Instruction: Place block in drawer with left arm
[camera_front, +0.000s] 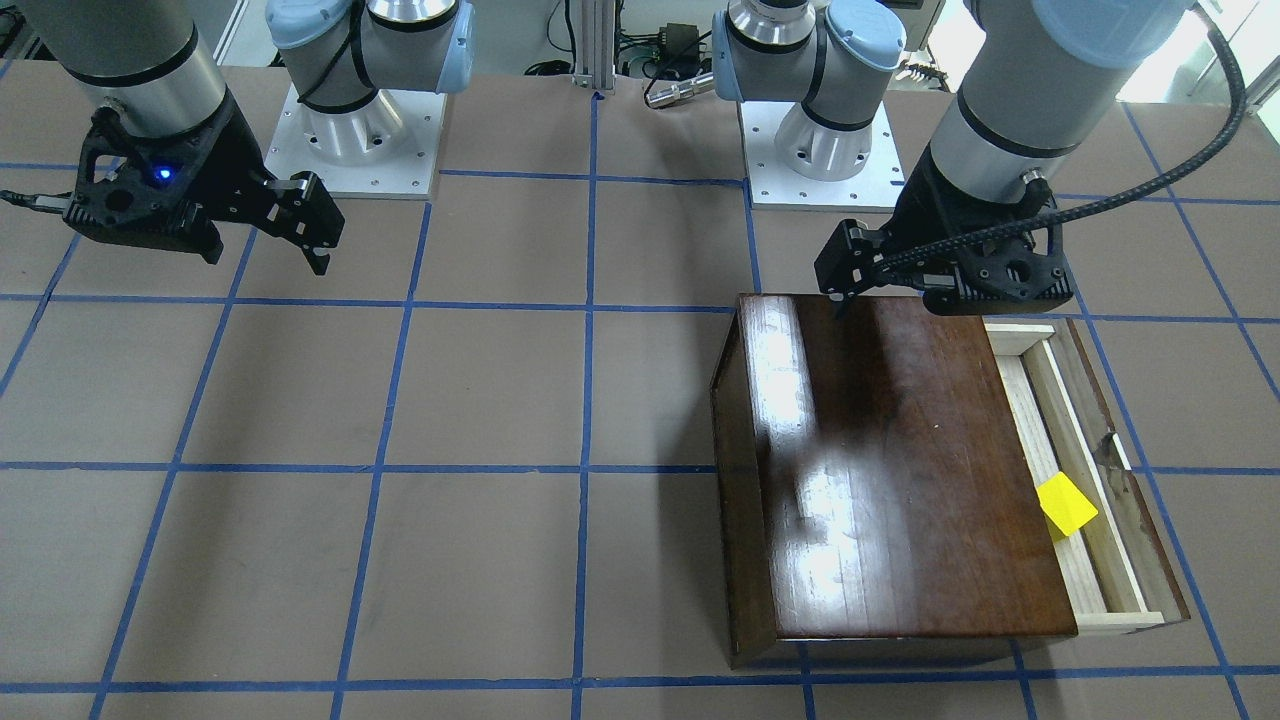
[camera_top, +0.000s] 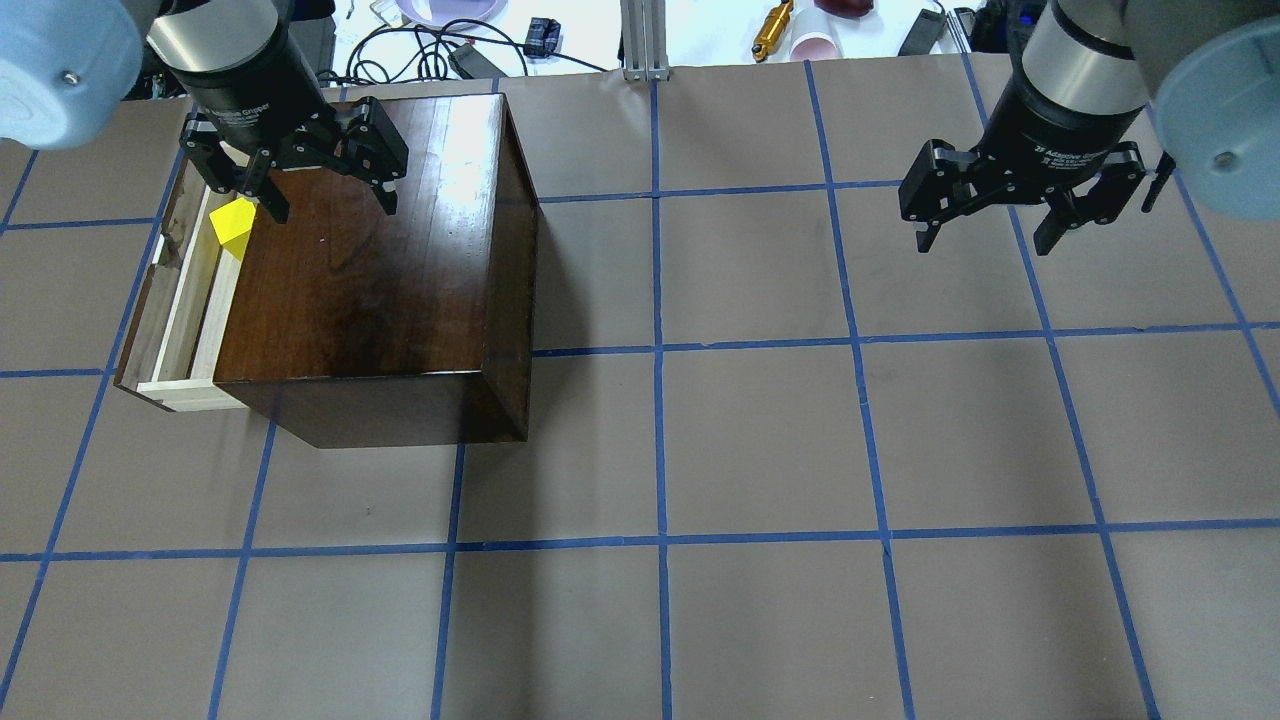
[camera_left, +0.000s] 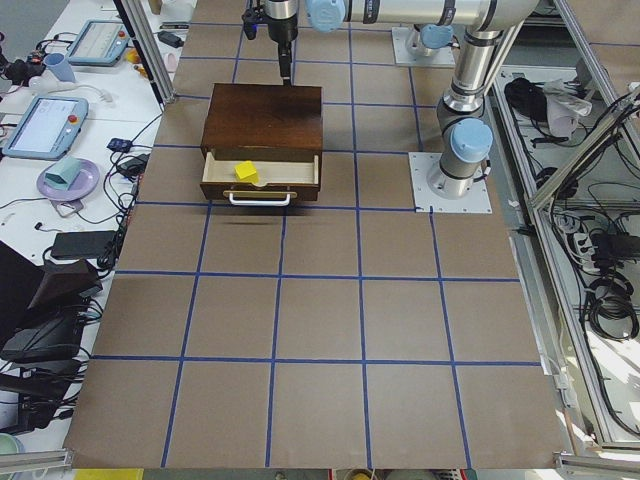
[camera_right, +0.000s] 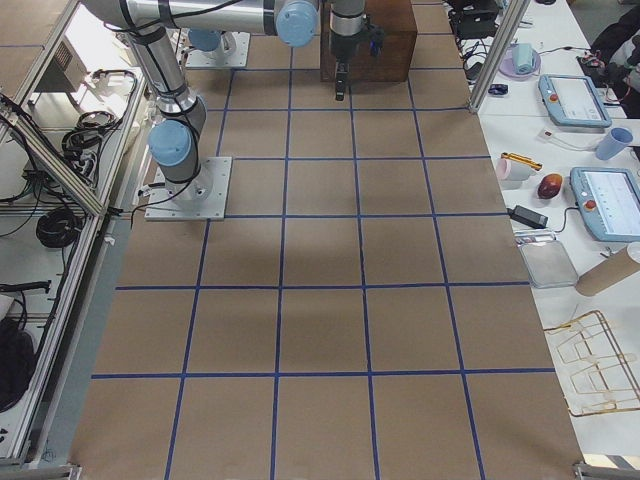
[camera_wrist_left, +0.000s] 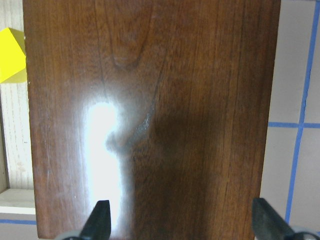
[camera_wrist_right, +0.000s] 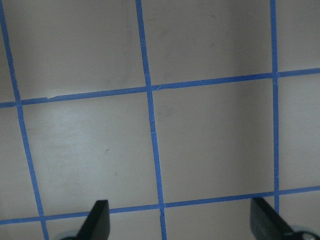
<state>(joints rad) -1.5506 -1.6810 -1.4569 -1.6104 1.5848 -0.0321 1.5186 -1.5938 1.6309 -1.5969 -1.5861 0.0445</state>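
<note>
Reading from the robot's left across the overhead view:

1. Drawer (camera_top: 190, 320) is pulled out of the box (camera_top: 380, 270) toward the worktop's left edge, with the pull facing that edge. Box stands near the far-left corner of the worktop (camera_top: 760, 440).
2. Block (camera_top: 232, 226) lies inside the drawer near its middle, just beside the box front. It is turned cornerwise, and I cannot tell if it sits flat. Nothing is gripping it.
3. Left gripper (camera_top: 332, 195) hangs over the box lid near its middle. Jaws are spread wide and empty. Wrist cam shows only lid between the fingers (camera_wrist_left: 97, 220), with the block off to one side. Judgement: block is delivered and the claw is let go, so the placement looks complete. The gripper sits high enough that the lid is no obstacle to it.
4. Mid worktop: taped grid only, no objects noted.
5. Right gripper (camera_top: 985, 235) is near the far-right corner, well apart from the box. Jaws are spread, nothing held, and the wrist cam shows worktop only. Judgement: it is parked clear so it doesn't cross the left arm (camera_top: 235, 60).
6. Beyond the far edge there are cables and misc. bench items, not in the way.
</note>
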